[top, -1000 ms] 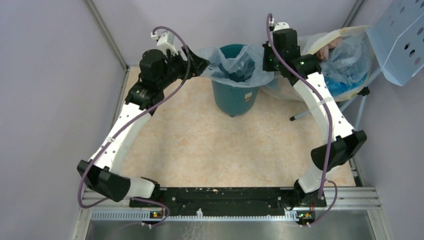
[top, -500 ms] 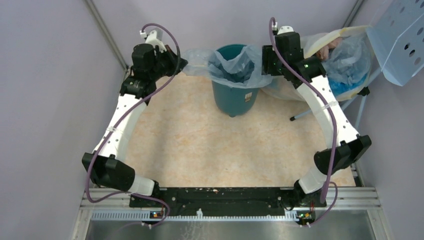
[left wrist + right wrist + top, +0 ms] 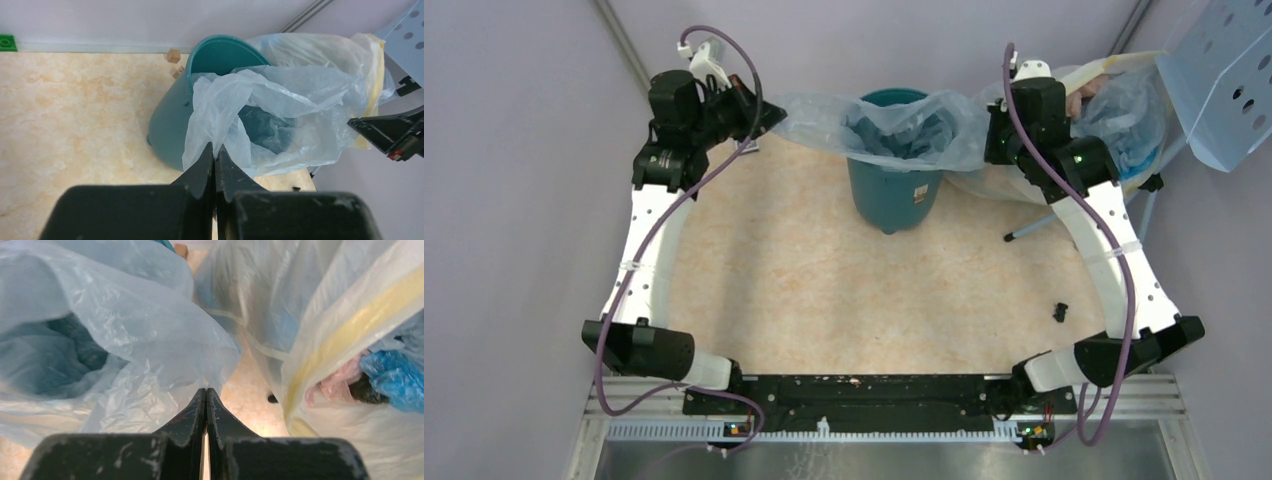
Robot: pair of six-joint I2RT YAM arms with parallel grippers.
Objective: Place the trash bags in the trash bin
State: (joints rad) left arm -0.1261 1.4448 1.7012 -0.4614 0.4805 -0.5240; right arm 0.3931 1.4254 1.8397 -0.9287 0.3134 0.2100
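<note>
Along the far edge of the table (image 3: pixel 774 280), about midway, the round tapered dark-teal plastic trash bin (image 3: pixel 892 198) stands upright. Its small white label (image 3: pixel 921 194) faces the near edge.

A thin crinkly translucent pale-blue plastic trash bag (image 3: pixel 879 118) is stretched across the bin's mouth. Its film is pulled out to either side past the rim, and the middle sags down inside the bin. On the left wrist view the bag covers the near part of the rim, while the bin's far rim shows bare teal.

The left gripper (image 3: pixel 215 150) sits toward the far-left corner. Its fingers are pressed together with a fold of the bag's edge pinched at the tips, so I log it as holding the bag.

The right gripper (image 3: pixel 206 391) is just right of the bin, with no gap between its fingers and the bag's film caught at the tips. It is holding the opposite edge.

A big yellowish translucent sack (image 3: pixel 1129 120), with blue and pink plastic inside, lies at the far-right corner. It sits just beside the right gripper and against the bag's right flap.

Two small wooden blocks (image 3: pixel 173 56) sit at the far edge behind the bin.

One small black piece (image 3: pixel 1060 311) lies on the table near the right edge, well apart from the bin.
</note>
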